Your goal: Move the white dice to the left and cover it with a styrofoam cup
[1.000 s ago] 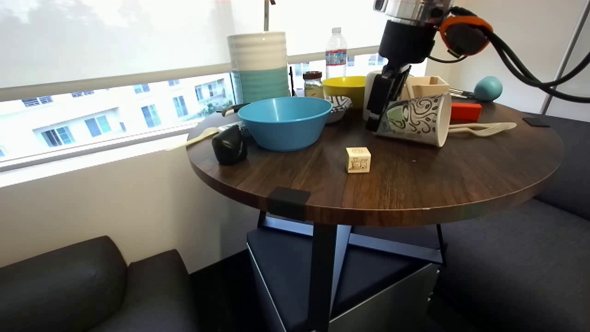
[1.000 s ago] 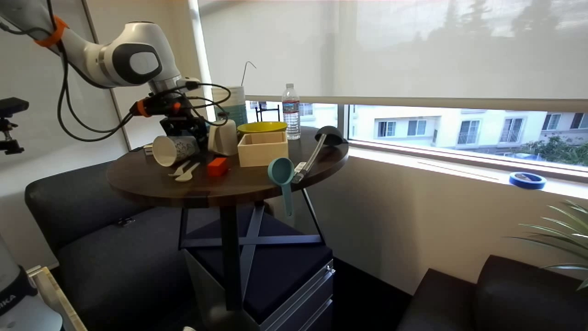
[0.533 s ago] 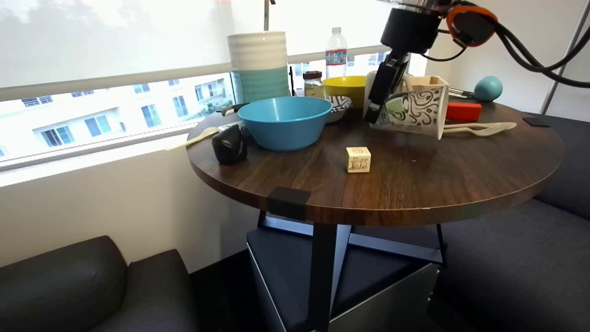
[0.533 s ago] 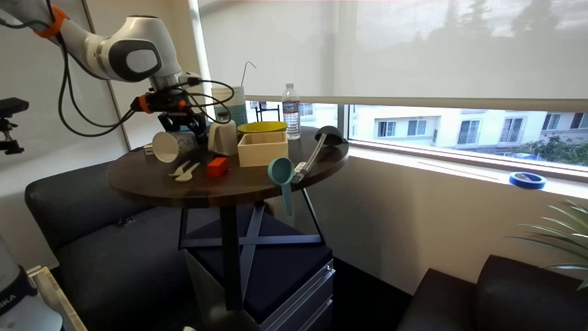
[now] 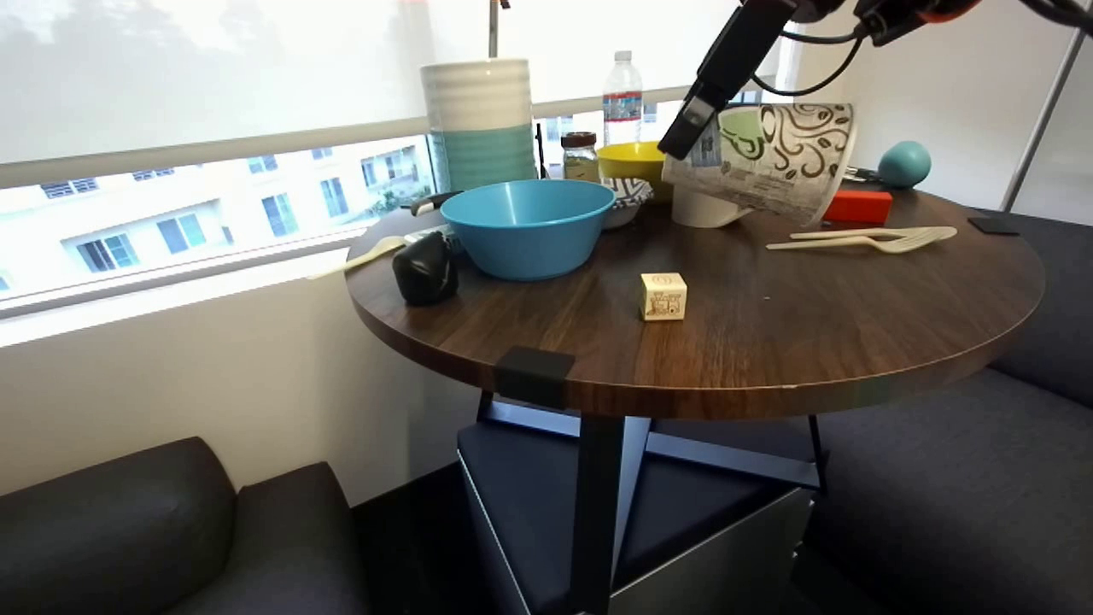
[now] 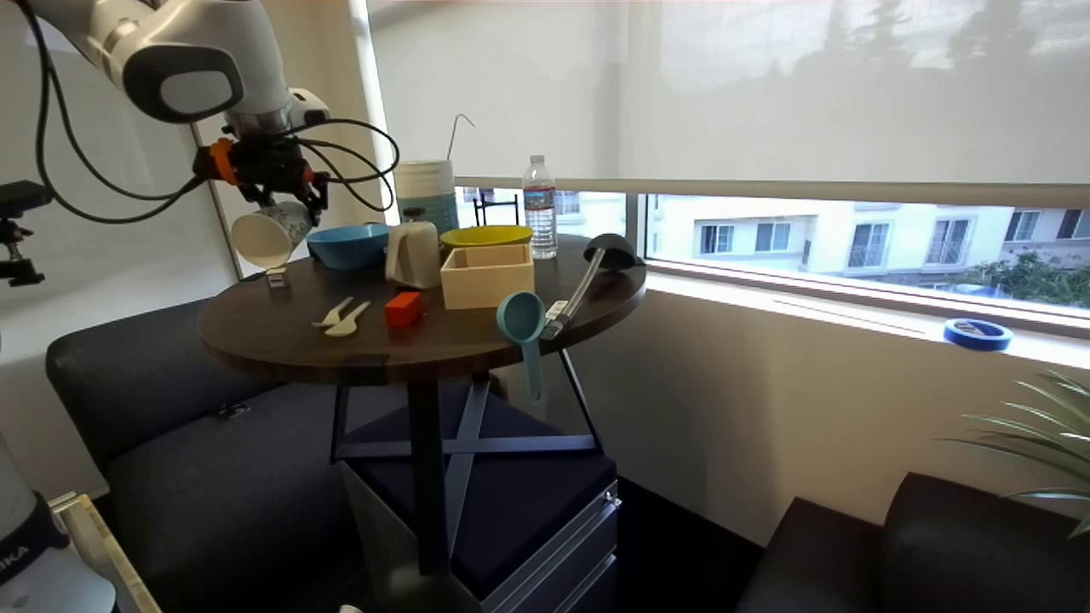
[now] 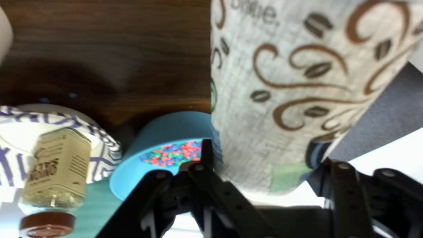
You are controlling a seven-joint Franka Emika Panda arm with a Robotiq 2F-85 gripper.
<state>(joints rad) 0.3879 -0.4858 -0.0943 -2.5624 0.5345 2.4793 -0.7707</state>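
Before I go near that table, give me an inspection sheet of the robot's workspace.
Surface: round, dark wooden table.
Job's things: white dice on the table, uncovered; patterned cup off the table, tilted.
Clutter: blue bowl, yellow bowl, red block, pale cutlery; teal scoop overhanging the edge.
Gripper: shut on the patterned cup.
Cables: black, hanging in loops.
Surroundings: blind partly lowered; dark seating nearby.

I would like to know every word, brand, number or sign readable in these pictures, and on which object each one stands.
"Dixie": on the cup, blurred.
"ONION SALT": on the jar, upside down in the wrist view; its smaller lines are unreadable.
"KA": on the robot's base, word cut off.
Too small to read: labels on the water bottle and the blue tape roll; the mark on top of the white dice.
No number is readable.
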